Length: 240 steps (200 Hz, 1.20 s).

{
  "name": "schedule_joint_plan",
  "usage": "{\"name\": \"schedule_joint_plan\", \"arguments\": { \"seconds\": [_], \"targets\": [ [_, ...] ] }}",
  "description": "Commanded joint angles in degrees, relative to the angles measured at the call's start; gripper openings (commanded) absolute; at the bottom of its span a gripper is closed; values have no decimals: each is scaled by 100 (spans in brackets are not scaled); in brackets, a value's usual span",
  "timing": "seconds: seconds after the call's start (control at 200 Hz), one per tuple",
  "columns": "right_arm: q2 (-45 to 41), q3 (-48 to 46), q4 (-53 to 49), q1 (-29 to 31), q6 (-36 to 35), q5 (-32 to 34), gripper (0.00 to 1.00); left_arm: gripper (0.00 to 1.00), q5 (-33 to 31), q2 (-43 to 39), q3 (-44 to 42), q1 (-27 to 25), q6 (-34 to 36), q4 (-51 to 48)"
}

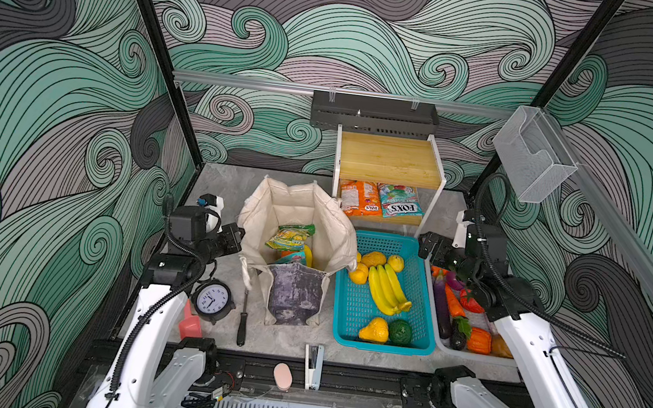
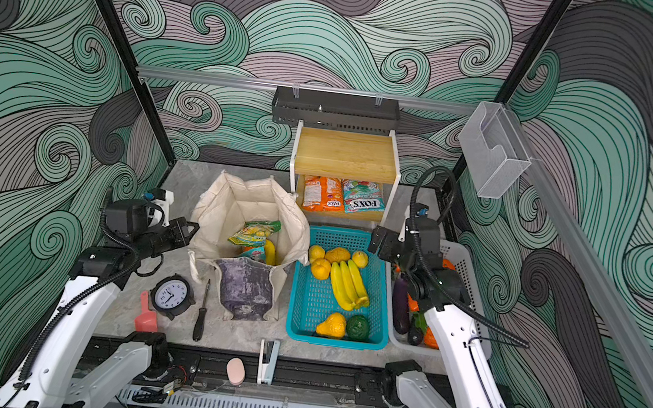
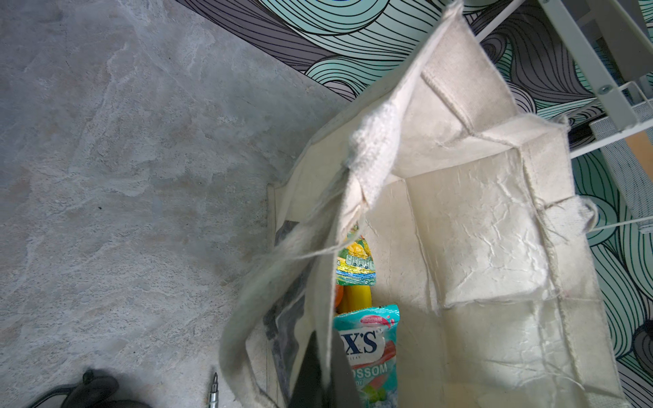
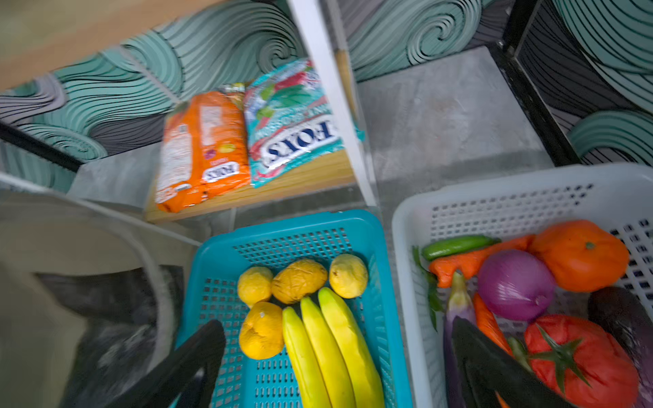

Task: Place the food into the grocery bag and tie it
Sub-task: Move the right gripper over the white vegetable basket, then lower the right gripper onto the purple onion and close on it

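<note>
Two candy packets, a yellow-green packet (image 1: pixel 289 237) and a teal-red packet (image 3: pixel 367 349), lie inside the grocery bag (image 1: pixel 293 293) with a yellow banana (image 3: pixel 357 298). The bag stands upright and open near the middle of the worktop (image 1: pixel 226 185), with its mottled grey-purple panel facing the near edge. The left hand (image 1: pixel 238 237) is at the bag's rim on the side toward the left edge, and the left wrist view shows its fingers pinched on the cream cloth of that rim. Just beside the bag, toward the right edge, a teal basket (image 1: pixel 383 347) holds a bunch of bananas (image 1: pixel 388 289) and several small yellow and orange fruits. Next to it, along the right edge, a white basket (image 4: pixel 494 197) holds a purple onion (image 4: pixel 516 284), a red tomato (image 4: pixel 579 356) and other vegetables. The right hand (image 1: pixel 430 248) hovers over the far ends of the two baskets, its fingers spread wide and holding nothing. At the far edge, a rack (image 1: pixel 390 158) carries an orange packet (image 1: pixel 359 198) and a teal packet (image 1: pixel 400 205) on its lower shelf.
</note>
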Motion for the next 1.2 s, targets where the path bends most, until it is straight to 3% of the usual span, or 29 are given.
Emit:
{"name": "schedule_joint_plan", "arguments": {
  "seconds": [0.0, 0.3, 0.385, 0.48, 0.67, 0.816, 1.196],
  "targets": [
    [105, -242, -3, -499, 206, 18, 100, 0, -28, -105, -18, 40, 116, -42],
    [532, -918, 790, -1645, 339, 7, 99, 0, 65, -118, -49, 40, 88, -38],
    [886, -820, 971, -2134, 72, 190, 88, 0, 115, -98, -80, 40, 41, 56],
    [1193, -684, 822, -2633, 188, -144, 86, 0, 126, -23, -71, 40, 52, -6],
    [1509, -857, 1060, -2738, -134, -142, 83, 0, 139, 29, -5, 48, 77, -94],
    [1882, -1031, 1429, -2736, -83, -448, 78, 0, 227, 58, 10, 53, 64, -79],
    [2698, -1068, 1658, -2720, -28, -474, 75, 0, 340, 111, 0, 158, 29, -45]
  ]
}}
